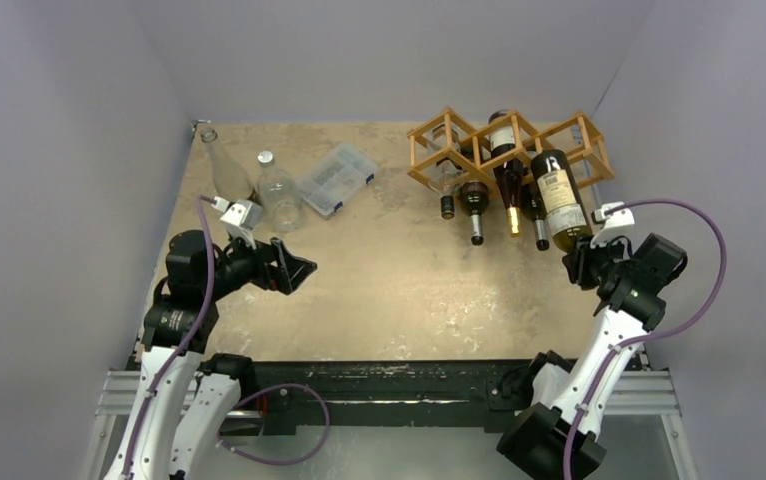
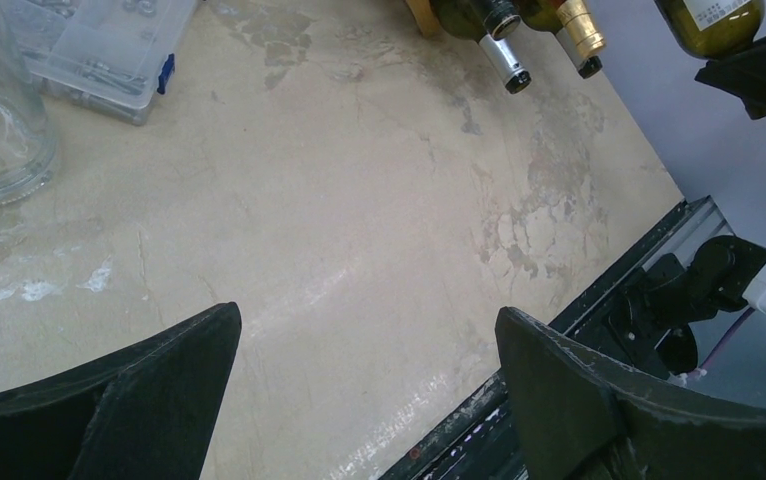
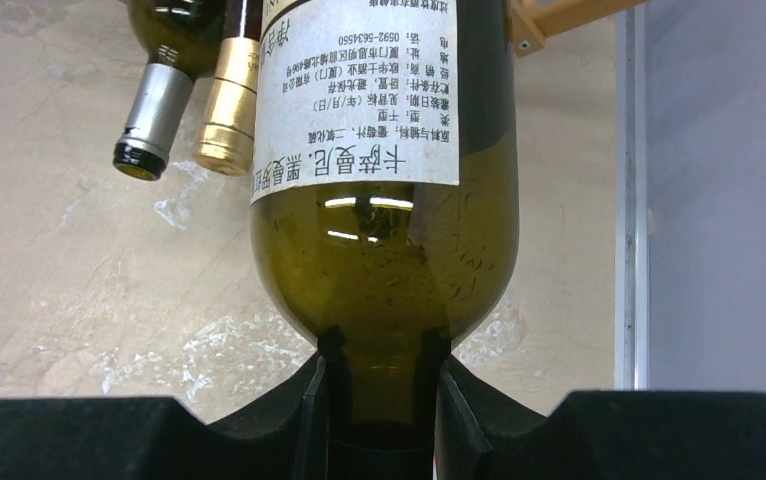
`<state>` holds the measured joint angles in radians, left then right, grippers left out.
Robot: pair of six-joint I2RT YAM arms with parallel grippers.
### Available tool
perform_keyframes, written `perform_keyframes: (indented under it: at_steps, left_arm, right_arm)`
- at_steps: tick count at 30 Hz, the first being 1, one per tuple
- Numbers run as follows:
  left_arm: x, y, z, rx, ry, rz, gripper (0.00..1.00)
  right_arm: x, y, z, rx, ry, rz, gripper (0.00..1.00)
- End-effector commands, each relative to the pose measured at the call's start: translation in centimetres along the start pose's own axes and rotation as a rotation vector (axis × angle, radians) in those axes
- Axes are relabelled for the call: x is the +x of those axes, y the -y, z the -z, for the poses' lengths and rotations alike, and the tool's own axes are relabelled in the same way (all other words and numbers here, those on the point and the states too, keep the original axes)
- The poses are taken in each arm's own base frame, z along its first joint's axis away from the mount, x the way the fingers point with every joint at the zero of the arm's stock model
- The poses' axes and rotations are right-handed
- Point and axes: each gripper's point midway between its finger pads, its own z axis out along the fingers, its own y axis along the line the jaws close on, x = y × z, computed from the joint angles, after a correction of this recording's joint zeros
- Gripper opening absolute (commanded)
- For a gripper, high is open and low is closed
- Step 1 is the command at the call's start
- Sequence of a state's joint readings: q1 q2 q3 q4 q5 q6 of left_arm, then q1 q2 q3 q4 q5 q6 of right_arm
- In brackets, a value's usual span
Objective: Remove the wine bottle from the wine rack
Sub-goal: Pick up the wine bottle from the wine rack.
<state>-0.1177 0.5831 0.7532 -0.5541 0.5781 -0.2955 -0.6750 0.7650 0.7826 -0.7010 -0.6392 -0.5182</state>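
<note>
Clenched on the neck, my right gripper (image 3: 381, 372) grasps the olive-green wine bottle (image 3: 384, 260), white Chinese-printed label, base at the wooden wine rack's (image 3: 569, 15) right cell. Left gripper (image 2: 364, 325) gapes wide.

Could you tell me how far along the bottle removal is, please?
Done: the right gripper grips the wine bottle by its neck. In hand: the bottle juts forward of the wine rack, base near its front rods. Left: pulling it clear. The left gripper is open.

Wine rack (image 1: 476, 133) back right; compartment box (image 1: 337, 178), glass bottles (image 1: 279, 192) back left
</note>
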Motion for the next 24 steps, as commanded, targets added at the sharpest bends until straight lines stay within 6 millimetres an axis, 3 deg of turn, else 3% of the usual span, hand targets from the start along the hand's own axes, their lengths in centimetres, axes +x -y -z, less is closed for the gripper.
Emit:
perform_keyframes:
  at_steps: [1, 24]
  left_arm:
    - [-1.0, 0.5, -0.2, 0.037, 0.031, -0.02, 1.0]
    - [-0.9, 1.0, -0.8, 0.094, 0.015, -0.017, 1.0]
  right_arm:
    - [-7.4, -0.4, 2.4, -0.02, 0.216, 0.188, 0.0]
    - [-9.5, -4.0, 3.3, -0.256, 0.261, 0.2, 0.0]
